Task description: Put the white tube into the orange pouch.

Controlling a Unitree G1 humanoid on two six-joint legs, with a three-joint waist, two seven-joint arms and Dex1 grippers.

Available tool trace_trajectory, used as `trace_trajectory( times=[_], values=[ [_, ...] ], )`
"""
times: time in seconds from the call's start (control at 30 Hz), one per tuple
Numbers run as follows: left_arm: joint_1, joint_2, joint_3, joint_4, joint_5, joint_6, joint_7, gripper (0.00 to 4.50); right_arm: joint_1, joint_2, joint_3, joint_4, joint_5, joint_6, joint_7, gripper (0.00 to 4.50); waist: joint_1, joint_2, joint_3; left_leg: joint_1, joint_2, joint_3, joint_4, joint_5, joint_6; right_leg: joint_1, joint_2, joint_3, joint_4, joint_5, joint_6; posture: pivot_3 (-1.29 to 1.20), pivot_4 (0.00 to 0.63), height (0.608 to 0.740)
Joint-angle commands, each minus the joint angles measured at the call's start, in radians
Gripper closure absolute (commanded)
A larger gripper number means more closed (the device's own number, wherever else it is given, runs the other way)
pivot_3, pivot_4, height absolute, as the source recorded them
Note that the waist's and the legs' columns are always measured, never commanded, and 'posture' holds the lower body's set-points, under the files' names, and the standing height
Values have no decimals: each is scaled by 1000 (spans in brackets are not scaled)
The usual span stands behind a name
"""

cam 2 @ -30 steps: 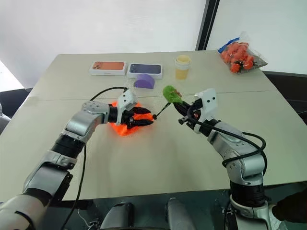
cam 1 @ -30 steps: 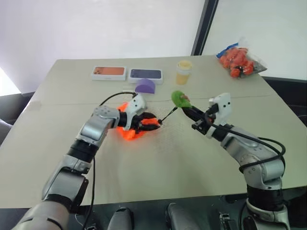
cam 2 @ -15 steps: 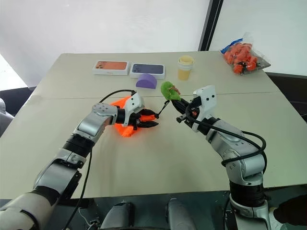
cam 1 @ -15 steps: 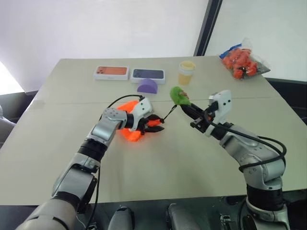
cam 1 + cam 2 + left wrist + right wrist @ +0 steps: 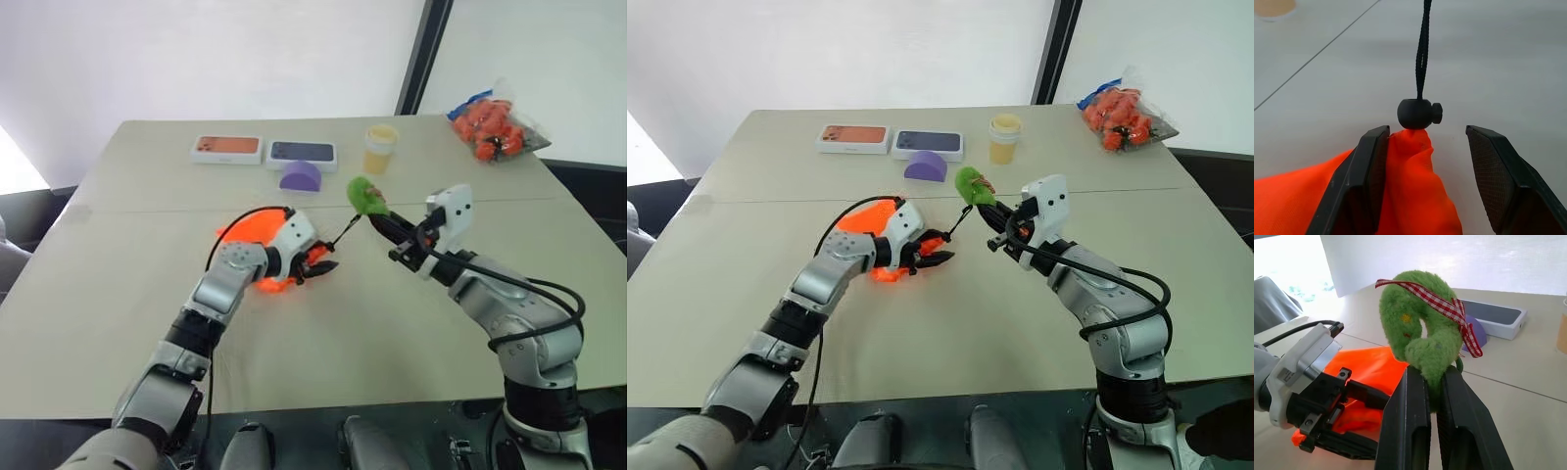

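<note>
- Left eye view: the worktop (image 5: 118, 323) carries the orange pouch (image 5: 257, 235) near its middle, lying flat beneath the left arm.
- Left gripper (image 5: 321, 266): its fingers stand apart at the pouch's gathered neck, the orange fabric between them.
- Left wrist view: the neck of the pouch touches the inner face of one finger (image 5: 1367, 171); the other finger is clear of it. A black cord lock (image 5: 1418, 113) sits just past the neck, and a black cord (image 5: 1422, 54) runs away from it toward twelve o'clock.
- Right gripper (image 5: 380, 219): raised above the worktop at about three o'clock from the pouch, its fingers clamped on a fuzzy green ring (image 5: 366, 196) at the far end of the cord.
- Right wrist view: the green ring bears a red-and-white checked ribbon (image 5: 1444, 306), and its lower part is pinched between the two fingers.
- Far edge of the worktop, at about twelve o'clock from the pouch: an orange-faced box (image 5: 227, 149) beside a dark-faced box (image 5: 301, 153), with a purple dome (image 5: 300, 176) just in front of the latter.
- At about one o'clock stands a pale yellow cup (image 5: 379, 147); a clear bag of orange items (image 5: 493, 124) lies at the far right corner.
- White tube: I cannot tell where it lies.
</note>
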Motion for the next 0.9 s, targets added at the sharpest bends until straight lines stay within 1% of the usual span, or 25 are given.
trace_trajectory(
  times=[0.03, 0.27, 0.37, 0.4, 0.47, 0.5, 0.7, 0.8, 0.9],
  values=[
    [5, -17, 28, -79, -17, 32, 30, 1869, -6, -13, -1, -38, 14, -8, 6, 4500, 0, 0, 0, 0, 0, 0, 0, 0, 0, 0, 0, 0, 0, 0, 0, 0, 150, 723],
    [9, -36, 40, -90, -18, 48, 58, 1869, -4, -15, 6, -35, 10, -11, 9, 4500, 0, 0, 0, 0, 0, 0, 0, 0, 0, 0, 0, 0, 0, 0, 0, 0, 150, 723],
    [8, -38, 41, -83, -14, 46, 67, 2647, -1, -16, 9, -37, 8, -12, 10, 4500, 0, 0, 0, 0, 0, 0, 0, 0, 0, 0, 0, 0, 0, 0, 0, 0, 150, 723],
    [8, -38, 41, -82, -15, 45, 67, 3060, -1, -16, 9, -37, 8, -13, 9, 4500, 0, 0, 0, 0, 0, 0, 0, 0, 0, 0, 0, 0, 0, 0, 0, 0, 150, 723],
    [9, -35, 41, -81, -16, 40, 63, 4105, 0, -16, 8, -38, 7, -13, 8, 4500, 0, 0, 0, 0, 0, 0, 0, 0, 0, 0, 0, 0, 0, 0, 0, 0, 150, 723],
    [9, -33, 40, -80, -16, 38, 61, 4312, 0, -16, 8, -38, 7, -13, 7, 4500, 0, 0, 0, 0, 0, 0, 0, 0, 0, 0, 0, 0, 0, 0, 0, 0, 150, 723],
    [6, -8, 52, -64, -22, 44, 39, 4308, -1, -16, 1, -34, -1, -19, -2, 4500, -1, 0, 0, 0, 0, 0, 0, 0, 0, 0, 0, 0, 0, 0, 0, 0, 150, 723],
    [3, 37, 65, -52, -39, 61, -12, 4308, -24, -8, -21, 17, -37, -37, -47, 4500, -1, 0, 0, 1, 0, 0, 0, 0, 0, 0, 0, 0, 0, 0, 0, 0, 150, 723],
    [17, 106, 66, -54, -49, 48, -83, 4308, -60, -7, -46, 96, -90, -65, -109, 4500, -2, 0, 0, 1, 0, 0, 0, 0, 0, 0, 0, 0, 0, -1, -2, 0, 150, 723]
  ],
)
